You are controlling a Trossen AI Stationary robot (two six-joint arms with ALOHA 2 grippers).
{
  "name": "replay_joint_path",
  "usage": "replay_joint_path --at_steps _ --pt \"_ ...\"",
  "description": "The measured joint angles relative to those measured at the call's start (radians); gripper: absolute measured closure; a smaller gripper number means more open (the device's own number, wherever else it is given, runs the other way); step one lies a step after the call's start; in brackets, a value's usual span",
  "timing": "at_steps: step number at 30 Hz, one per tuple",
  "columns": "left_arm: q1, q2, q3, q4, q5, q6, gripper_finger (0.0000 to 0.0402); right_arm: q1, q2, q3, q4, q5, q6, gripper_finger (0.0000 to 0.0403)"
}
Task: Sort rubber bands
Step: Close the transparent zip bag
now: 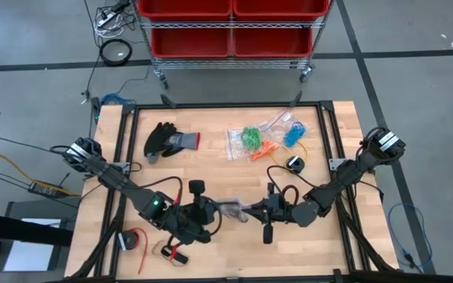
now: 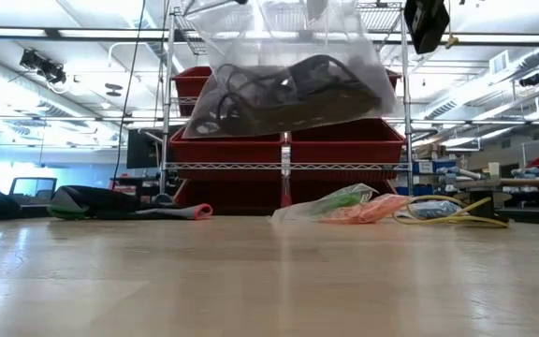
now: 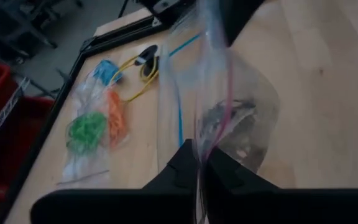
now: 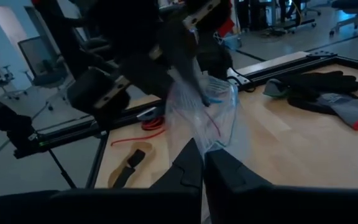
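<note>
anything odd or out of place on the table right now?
Nothing spilled or damaged. The clear bag of black bands hangs in mid-air, pinched between the left pincer and right pincer. Green, orange and blue bands sit bagged at the table's far side, beside a glove.

Overhead strip lights [image 2: 54, 33] fill the room evenly, so the wooden table [image 1: 234, 177] looks bright from above with only soft, short shadows under the arms. At table height the near boards go soft and blurred, while the red bins [image 2: 344, 140] behind stay fairly crisp. The clear bag [image 2: 288, 75] hanging up close catches pale glare on its plastic. Both wrist cameras are dimmer: the dark fingers [image 3: 191, 171] in front are smeared shadow, the bag there is motion-blurred, and the far corner with the glove [image 4: 328, 90] looks cool and bluish.
</note>
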Motion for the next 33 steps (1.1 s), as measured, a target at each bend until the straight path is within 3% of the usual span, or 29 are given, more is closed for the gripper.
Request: replay_joint_path --at_steps 8,15,20,27,33 --pt "0.012 0.000 0.000 0.029 0.091 -0.026 0.0372 0.002 0.000 0.000 0.007 0.001 -0.002 0.0403" --pt "0.013 0.000 0.000 0.049 0.236 -0.002 0.0372 0.002 0.000 0.000 0.006 0.001 -0.002 0.0403" --pt "0.019 0.000 0.000 0.053 0.233 0.000 0.0363 0.002 0.000 0.000 0.006 -0.002 -0.003 0.0403" --pt "0.018 0.000 0.008 0.024 0.206 0.020 0.0291 0.009 0.000 0.000 -0.011 -0.007 -0.012 0.0403" --pt "0.016 0.000 0.117 -0.232 0.074 -0.025 0.0216 0.033 -0.001 0.000 -0.022 0.039 -0.038 0.0403"
